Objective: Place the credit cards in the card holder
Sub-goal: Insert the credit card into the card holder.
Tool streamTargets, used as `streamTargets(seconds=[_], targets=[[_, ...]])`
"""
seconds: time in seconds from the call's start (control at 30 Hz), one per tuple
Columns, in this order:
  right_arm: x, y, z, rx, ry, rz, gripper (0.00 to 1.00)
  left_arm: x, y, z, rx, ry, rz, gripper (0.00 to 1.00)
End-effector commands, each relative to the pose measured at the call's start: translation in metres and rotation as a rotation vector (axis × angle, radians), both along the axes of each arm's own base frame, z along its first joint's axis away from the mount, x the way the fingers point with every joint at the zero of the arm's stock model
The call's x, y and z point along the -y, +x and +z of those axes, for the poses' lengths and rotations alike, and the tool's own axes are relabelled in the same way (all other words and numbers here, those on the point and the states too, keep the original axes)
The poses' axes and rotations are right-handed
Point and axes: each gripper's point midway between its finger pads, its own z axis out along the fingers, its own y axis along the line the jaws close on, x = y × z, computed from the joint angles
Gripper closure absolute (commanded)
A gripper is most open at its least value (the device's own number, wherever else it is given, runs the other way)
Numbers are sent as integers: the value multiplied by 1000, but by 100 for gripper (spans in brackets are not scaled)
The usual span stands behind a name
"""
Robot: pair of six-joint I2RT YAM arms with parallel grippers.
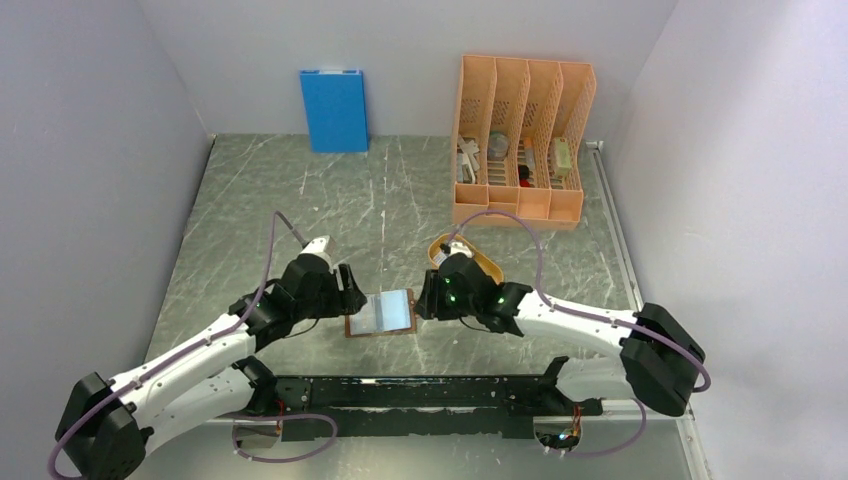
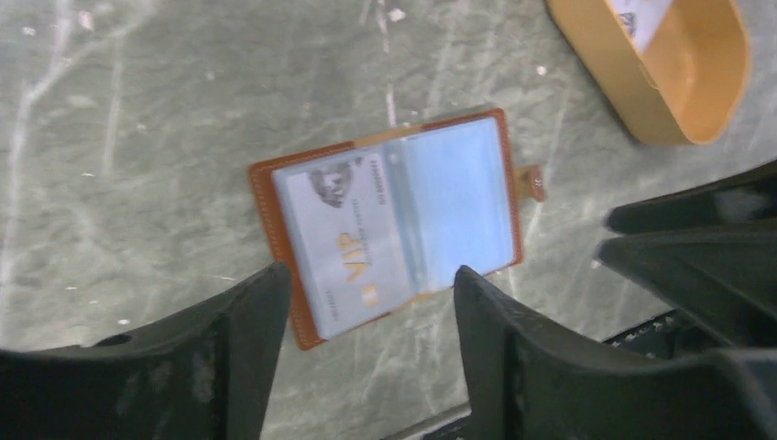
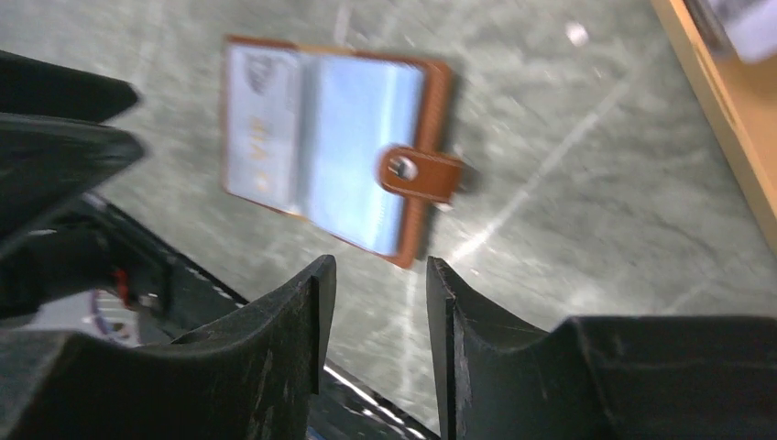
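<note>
Card holder (image 1: 380,313): brown leather, lies open and flat on table (image 1: 250,200), centre, toward near edge, slightly skewed. Clear pale-blue sleeves face up. Strap (image 3: 417,172) with round snap at right edge.

Credit card (image 2: 344,238): pale grey-white, gold "VIP" lettering, inside left sleeve.

Another pale card (image 2: 639,14): in orange tray (image 2: 678,101), far right of holder, mostly cropped.

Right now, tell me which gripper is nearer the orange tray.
Right. The right gripper is just beside the orange tray; the left gripper is across the card holder from it.
</note>
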Motion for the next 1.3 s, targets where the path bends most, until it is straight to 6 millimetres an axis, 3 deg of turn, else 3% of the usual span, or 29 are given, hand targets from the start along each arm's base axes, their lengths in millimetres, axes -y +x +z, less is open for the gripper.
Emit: streamTargets(seconds=[0.0,0.1,0.33,0.57,0.7,0.87,1.0,1.1,1.27], targets=[[5,-6,-18,-23,-3,-6,56,25,-4,12,31,-73,-102,24],[0,-7,-20,-32,36,-9,57,38,-8,11,24,-94,-137,20],[-13,-1,-30,-56,56,-26,59,52,-12,3,-10,-124,-161,28],[-12,9,-31,-51,10,-73,55,46,-13,-8,-50,-71,-148,31],[9,27,1,59,-45,-160,55,32,-14,-4,-27,-26,-121,28],[63,61,31,130,-102,-399,51,15,-12,17,43,-6,-77,17],[95,81,27,37,20,-514,46,1,-11,25,62,-2,-10,4],[109,89,17,-6,65,-584,38,-3,-13,23,59,1,5,4],[108,101,4,-37,119,-635,32,-1,-14,23,56,5,-16,4]])
